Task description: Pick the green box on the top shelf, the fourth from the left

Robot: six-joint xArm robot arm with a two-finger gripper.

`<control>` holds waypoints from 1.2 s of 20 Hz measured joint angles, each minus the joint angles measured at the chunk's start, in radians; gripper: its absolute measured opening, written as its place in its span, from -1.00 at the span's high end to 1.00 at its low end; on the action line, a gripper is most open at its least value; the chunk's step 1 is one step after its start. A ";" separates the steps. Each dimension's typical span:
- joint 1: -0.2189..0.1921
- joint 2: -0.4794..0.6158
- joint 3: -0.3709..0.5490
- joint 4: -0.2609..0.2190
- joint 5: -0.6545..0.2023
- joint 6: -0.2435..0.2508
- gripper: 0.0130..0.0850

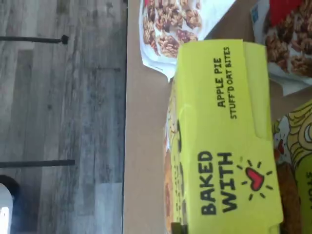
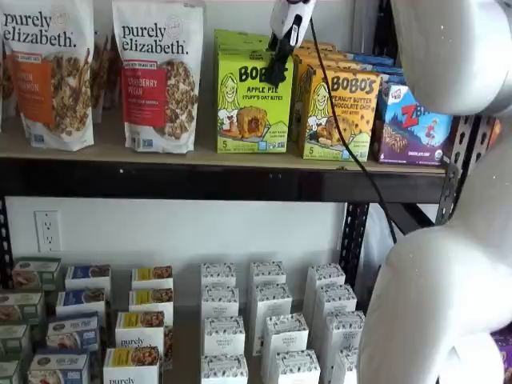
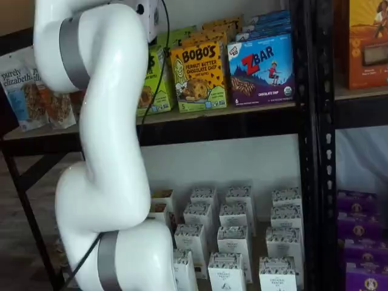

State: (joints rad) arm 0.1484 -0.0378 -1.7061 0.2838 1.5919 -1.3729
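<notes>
The green box (image 2: pixel 252 104) stands upright at the front of the top shelf (image 2: pixel 200 160), printed "BOBO'S Apple Pie". My gripper (image 2: pixel 277 77) hangs from above, its white body over the box and its black fingers in front of the box's upper right corner. The fingers show side-on as one dark shape, so I cannot tell whether they are open. The wrist view shows the box's lid (image 1: pixel 219 136) close up, printed "Baked with", on the tan board (image 1: pixel 146 146). In a shelf view my arm hides most of the box (image 3: pixel 154 82).
Two granola bags (image 2: pixel 160 72) stand left of the green box. A yellow-orange Bobo's carton (image 2: pixel 340 112) stands just to its right, then a blue ZBar carton (image 2: pixel 412 128). Small white cartons (image 2: pixel 264 320) fill the lower level. A black upright (image 3: pixel 309 121) stands to the right.
</notes>
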 joint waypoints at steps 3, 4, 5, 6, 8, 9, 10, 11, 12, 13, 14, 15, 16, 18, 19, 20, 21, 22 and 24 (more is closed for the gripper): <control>0.000 -0.006 -0.001 0.001 0.007 0.002 0.33; 0.001 -0.008 0.001 0.001 0.009 0.002 0.33; 0.001 -0.010 0.002 0.000 0.009 0.003 0.33; 0.001 -0.013 0.005 0.000 0.008 0.003 0.33; -0.001 -0.018 0.011 0.006 0.005 0.002 0.44; -0.002 -0.020 0.012 0.009 0.004 0.001 0.56; -0.003 -0.020 0.013 0.013 0.004 0.000 0.56; -0.004 -0.021 0.012 0.015 0.005 0.000 0.56; -0.005 -0.021 0.010 0.016 0.007 0.000 0.56; -0.005 -0.019 0.006 0.016 0.012 0.000 0.56; -0.006 -0.018 0.003 0.016 0.016 0.001 0.56; -0.006 -0.018 0.002 0.016 0.017 0.001 0.56; -0.006 -0.018 0.002 0.016 0.017 0.001 0.56; -0.006 -0.018 -0.001 0.016 0.021 0.001 0.56; -0.007 -0.018 -0.002 0.016 0.024 0.001 0.56; -0.007 -0.018 -0.005 0.015 0.029 0.001 0.56; -0.008 -0.018 -0.008 0.015 0.034 0.001 0.56; -0.008 -0.018 -0.011 0.014 0.043 0.002 0.56; -0.009 -0.021 -0.015 0.014 0.058 0.003 0.56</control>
State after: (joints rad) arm 0.1399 -0.0587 -1.7210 0.2978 1.6502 -1.3697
